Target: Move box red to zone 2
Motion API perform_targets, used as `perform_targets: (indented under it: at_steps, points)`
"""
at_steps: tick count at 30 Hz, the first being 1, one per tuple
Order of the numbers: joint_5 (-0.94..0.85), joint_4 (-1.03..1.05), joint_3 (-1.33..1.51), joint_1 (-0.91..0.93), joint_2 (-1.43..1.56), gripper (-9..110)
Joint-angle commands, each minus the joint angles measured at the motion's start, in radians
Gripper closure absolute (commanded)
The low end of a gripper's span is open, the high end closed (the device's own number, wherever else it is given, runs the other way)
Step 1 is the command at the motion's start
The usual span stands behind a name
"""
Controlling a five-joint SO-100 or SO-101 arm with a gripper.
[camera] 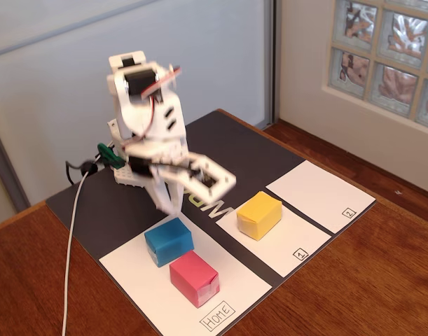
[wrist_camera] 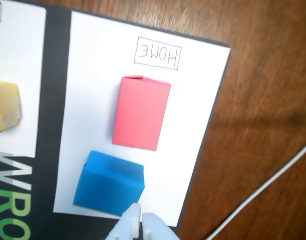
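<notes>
The red box (camera: 194, 278) lies on the white HOME sheet (camera: 140, 283), near its front; it also shows in the wrist view (wrist_camera: 141, 113) below the HOME label. The blue box (camera: 169, 241) sits just behind it, and in the wrist view (wrist_camera: 109, 183) nearest the gripper. My white gripper (camera: 164, 207) hangs above the mat just behind the blue box, with its jaws together and empty; its fingertips (wrist_camera: 135, 216) show at the bottom edge of the wrist view. Zone 2 (camera: 319, 196) is the bare white rectangle at the far right.
A yellow box (camera: 259, 215) sits on the rectangle marked 1 (camera: 287, 245); it also shows at the left edge of the wrist view (wrist_camera: 5, 107). The sheets lie on a dark mat (camera: 101, 210) on a wooden table. A white cable (camera: 70, 252) runs down the left side.
</notes>
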Motion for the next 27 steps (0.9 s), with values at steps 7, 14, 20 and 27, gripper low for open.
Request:
perform_targets:
  at_steps: [7,14,20,27]
  points:
    - [-0.015,-0.112,-0.044,0.015,-0.109,92]
    - [0.009,-0.146,-0.041,0.000,-0.149,80]
    - [0.041,-0.152,-0.032,-0.025,-0.169,64]
    - [0.087,-0.324,0.253,-0.061,-0.040,63]
